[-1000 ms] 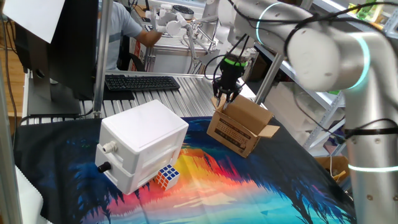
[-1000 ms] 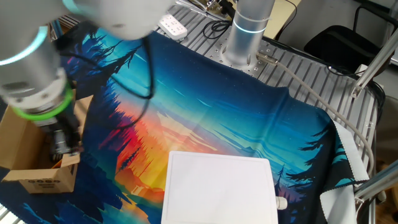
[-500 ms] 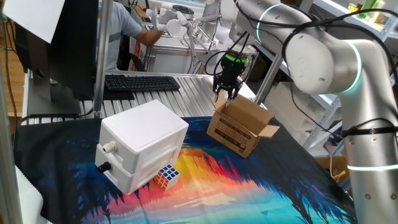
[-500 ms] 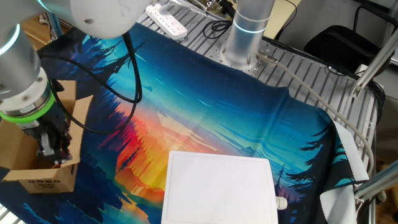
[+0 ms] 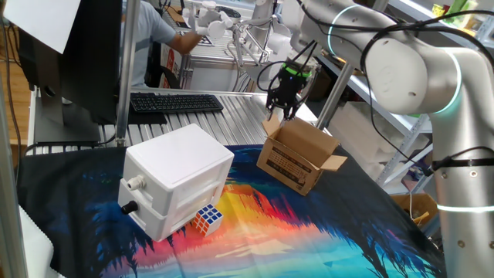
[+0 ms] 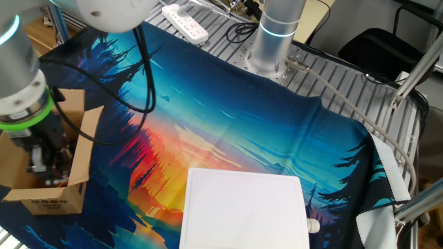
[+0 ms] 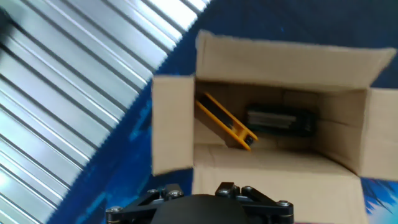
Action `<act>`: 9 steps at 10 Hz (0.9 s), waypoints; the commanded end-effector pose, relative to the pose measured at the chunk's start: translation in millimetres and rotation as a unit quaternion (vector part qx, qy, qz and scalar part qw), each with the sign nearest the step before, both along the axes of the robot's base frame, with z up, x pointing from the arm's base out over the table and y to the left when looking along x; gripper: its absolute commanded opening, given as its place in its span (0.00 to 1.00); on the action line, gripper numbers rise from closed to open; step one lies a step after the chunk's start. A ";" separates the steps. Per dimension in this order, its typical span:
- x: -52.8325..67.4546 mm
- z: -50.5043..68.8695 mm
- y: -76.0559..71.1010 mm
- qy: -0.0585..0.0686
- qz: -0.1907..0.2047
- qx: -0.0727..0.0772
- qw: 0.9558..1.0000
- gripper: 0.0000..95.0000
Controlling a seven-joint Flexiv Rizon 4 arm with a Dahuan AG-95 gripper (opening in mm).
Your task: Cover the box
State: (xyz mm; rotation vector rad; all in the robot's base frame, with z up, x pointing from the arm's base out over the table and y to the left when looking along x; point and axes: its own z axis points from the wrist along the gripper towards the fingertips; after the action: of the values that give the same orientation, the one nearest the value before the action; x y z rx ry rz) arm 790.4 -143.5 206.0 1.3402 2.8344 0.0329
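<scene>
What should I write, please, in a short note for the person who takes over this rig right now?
Gripper: above the box's far edge; it is partly open.
Box: on the cloth, right of the white box. Its flaps stand open; the hand view shows a yellow tool and a black item inside.
Done: no flap is folded down.
Left: fold the flaps shut over the top.

My gripper (image 5: pixel 282 108) has shifted a little, at about the same height, over the cardboard box (image 5: pixel 297 157) since a second ago; it still hangs above the box's rear edge, at the rear flap (image 5: pixel 272 123). Below me, that flap stands as it did before.
</scene>
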 end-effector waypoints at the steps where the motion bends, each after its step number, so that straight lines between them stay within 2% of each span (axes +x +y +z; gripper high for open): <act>1: -3.2 -4.0 0.9 -0.045 0.016 -0.006 0.999 0.40; 2: -3.0 -5.7 1.8 -0.051 0.018 -0.007 0.999 0.40; 4: -2.2 -13.2 6.4 -0.063 0.016 -0.019 0.998 0.40; 5: -2.0 -16.0 7.6 -0.065 0.013 -0.017 0.998 0.40; 6: -1.9 -17.1 8.2 -0.064 0.013 -0.008 0.998 0.40; 9: -1.8 -16.2 8.7 -0.064 0.014 -0.007 0.998 0.40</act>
State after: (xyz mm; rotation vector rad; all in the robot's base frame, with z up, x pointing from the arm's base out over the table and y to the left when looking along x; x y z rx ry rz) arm 794.1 -135.2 190.3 1.2513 2.7535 0.1100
